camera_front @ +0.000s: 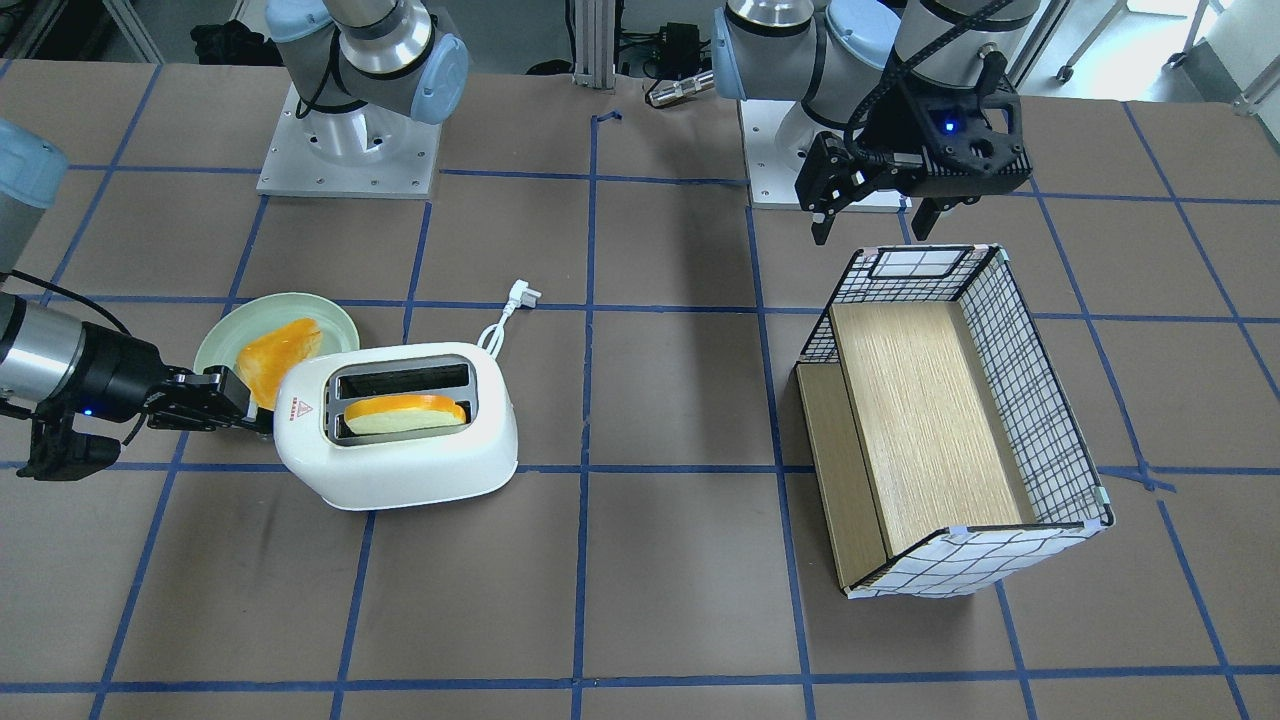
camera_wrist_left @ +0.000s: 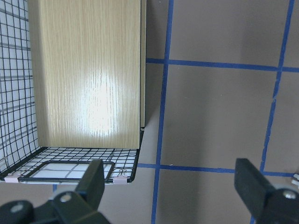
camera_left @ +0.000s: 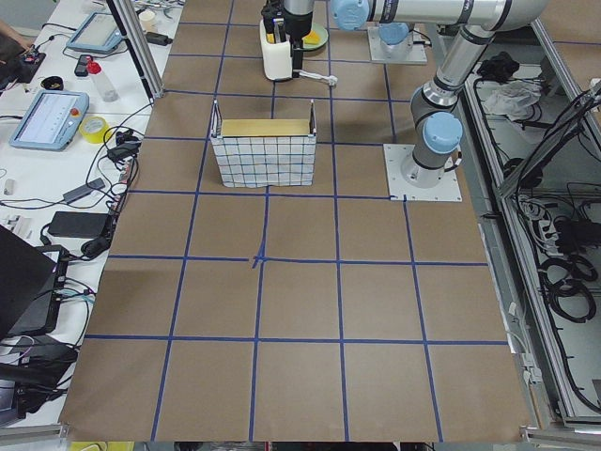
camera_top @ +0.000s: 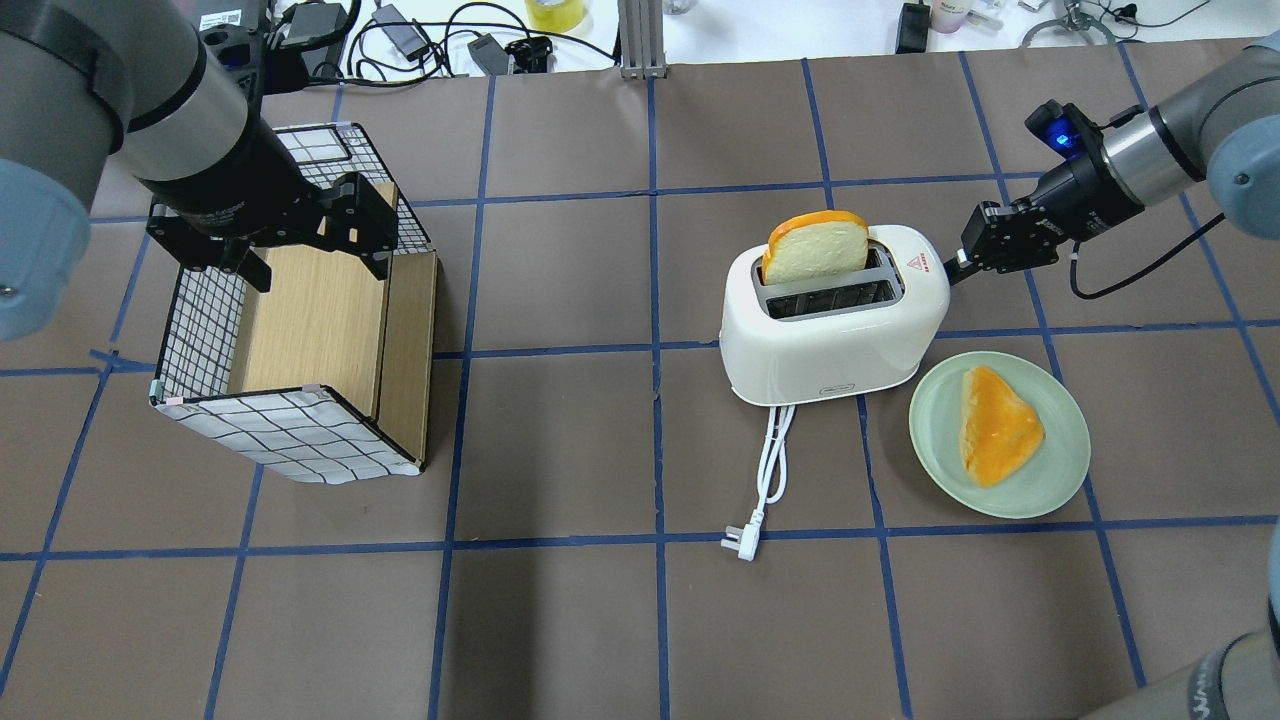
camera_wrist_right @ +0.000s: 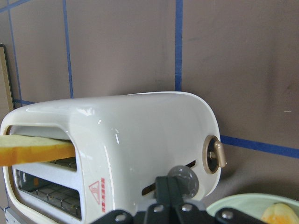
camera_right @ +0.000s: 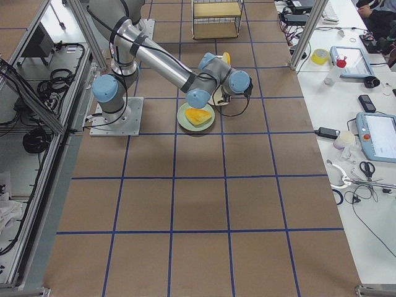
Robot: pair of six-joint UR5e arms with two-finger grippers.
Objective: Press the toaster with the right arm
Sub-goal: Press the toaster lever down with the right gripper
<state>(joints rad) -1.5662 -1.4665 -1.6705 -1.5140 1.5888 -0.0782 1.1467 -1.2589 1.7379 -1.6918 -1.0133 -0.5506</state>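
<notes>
The white toaster (camera_front: 400,455) (camera_top: 830,340) stands on the table with a bread slice (camera_top: 815,245) sticking up from one slot. My right gripper (camera_front: 250,408) (camera_top: 955,268) is shut and slants down, its tips against the toaster's end face. In the right wrist view the shut fingertips (camera_wrist_right: 169,189) sit just below the grey lever knob (camera_wrist_right: 183,179), beside the round side knob (camera_wrist_right: 215,155). The toaster (camera_wrist_right: 140,135) fills the lower left of that view. My left gripper (camera_front: 870,220) (camera_top: 315,265) is open and empty above the basket's back end.
A green plate (camera_top: 1060,470) (camera_front: 215,340) with an orange-topped bread slice (camera_top: 995,425) lies beside the toaster, near my right gripper. The toaster's white cord and plug (camera_top: 745,540) trail toward the robot. A wire basket (camera_top: 290,430) (camera_front: 1040,400) with wooden boards stands under my left arm.
</notes>
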